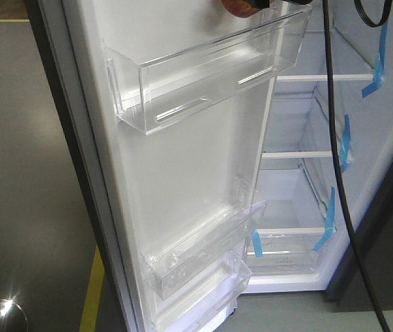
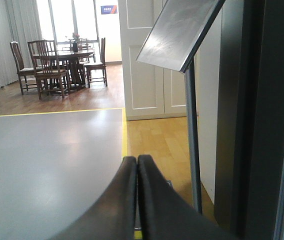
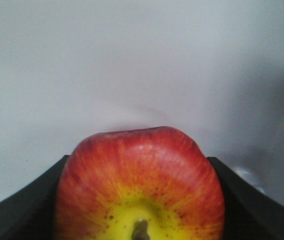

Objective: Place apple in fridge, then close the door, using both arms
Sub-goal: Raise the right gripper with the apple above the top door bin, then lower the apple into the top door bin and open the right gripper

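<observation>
The apple (image 3: 139, 185), red with a yellow stem dimple, fills the bottom of the right wrist view, and my right gripper (image 3: 138, 160) is shut on it, a black finger (image 3: 32, 200) pressing each side. Behind it is only a plain white surface. In the front view a sliver of the apple (image 1: 238, 5) shows at the top edge, just above the upper clear bin (image 1: 203, 76) of the open door (image 1: 183, 166). The fridge (image 1: 300, 155) stands open at right, white inside with shelves. My left gripper (image 2: 137, 161) is shut on nothing, low beside the fridge's dark outside (image 2: 242, 125).
A black cable (image 1: 335, 138) hangs across the fridge opening. Blue tape strips (image 1: 345, 142) mark the shelves. A slanted silver pole (image 2: 192, 140) stands close to my left gripper. Yellow floor tape (image 1: 93, 290) runs by the door's foot. A dining table with chairs (image 2: 62, 65) stands far off.
</observation>
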